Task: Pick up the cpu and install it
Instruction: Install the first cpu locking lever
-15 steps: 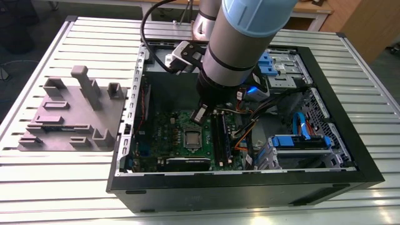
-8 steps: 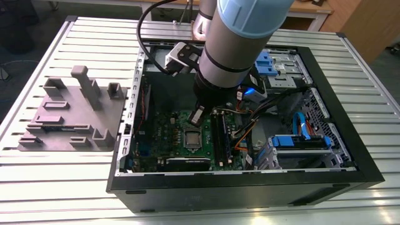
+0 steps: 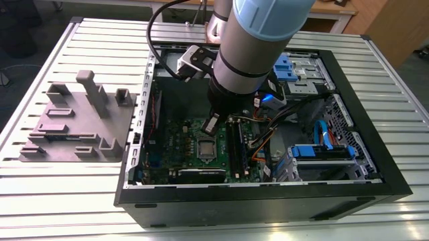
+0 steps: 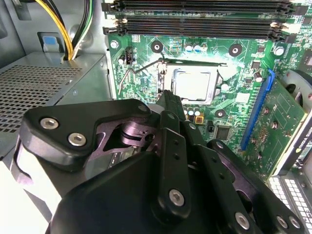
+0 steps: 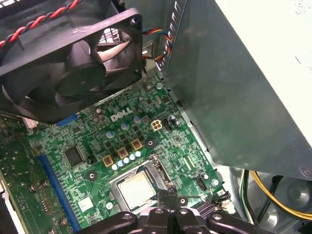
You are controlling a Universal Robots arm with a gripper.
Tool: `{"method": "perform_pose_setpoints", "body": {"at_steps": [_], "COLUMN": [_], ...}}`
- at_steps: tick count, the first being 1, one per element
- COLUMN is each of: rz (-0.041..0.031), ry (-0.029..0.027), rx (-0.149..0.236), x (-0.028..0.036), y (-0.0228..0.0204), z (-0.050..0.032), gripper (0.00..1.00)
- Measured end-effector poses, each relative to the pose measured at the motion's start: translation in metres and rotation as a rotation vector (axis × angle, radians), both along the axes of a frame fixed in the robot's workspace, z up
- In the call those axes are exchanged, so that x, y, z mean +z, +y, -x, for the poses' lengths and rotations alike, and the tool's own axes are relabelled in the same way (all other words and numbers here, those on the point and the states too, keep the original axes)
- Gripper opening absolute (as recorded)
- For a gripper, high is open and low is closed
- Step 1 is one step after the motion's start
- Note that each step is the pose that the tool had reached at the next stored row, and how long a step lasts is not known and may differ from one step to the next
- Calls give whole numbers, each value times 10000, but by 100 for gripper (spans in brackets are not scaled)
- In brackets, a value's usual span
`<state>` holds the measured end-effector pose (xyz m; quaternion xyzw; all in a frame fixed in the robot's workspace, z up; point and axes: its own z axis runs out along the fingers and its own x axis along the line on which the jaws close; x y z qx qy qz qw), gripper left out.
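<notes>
Inside the socket frame [image 4: 166, 80] lies the cpu [image 4: 193, 84].

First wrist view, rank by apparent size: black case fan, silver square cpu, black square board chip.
1. black case fan, nearest the camera
2. silver square cpu
3. black square board chip

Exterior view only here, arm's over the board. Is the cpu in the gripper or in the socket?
Observer: Seated. In both wrist views the cpu lies flat inside the socket frame, silver top up.
Operator: Gripper state?
Observer: The gripper looks shut, holding nothing, tip by the frame's edge.
Operator: Lever latched?
Observer: Cannot tell; in the second wrist view the wire lever bends out past the frame's corner.
</notes>
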<state>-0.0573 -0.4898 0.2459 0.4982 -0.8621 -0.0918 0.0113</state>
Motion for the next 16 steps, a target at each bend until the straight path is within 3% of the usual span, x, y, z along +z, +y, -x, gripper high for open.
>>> {"method": "perform_pose_setpoints", "body": {"at_steps": [7, 13, 16], "rz": [0, -1, 0], "ry": [1, 0, 0], "rx": [5, 2, 3], "x": [0, -1, -1], "y": [0, 0, 0], "z": [-13, -160, -195], "gripper": [10, 10, 10]}}
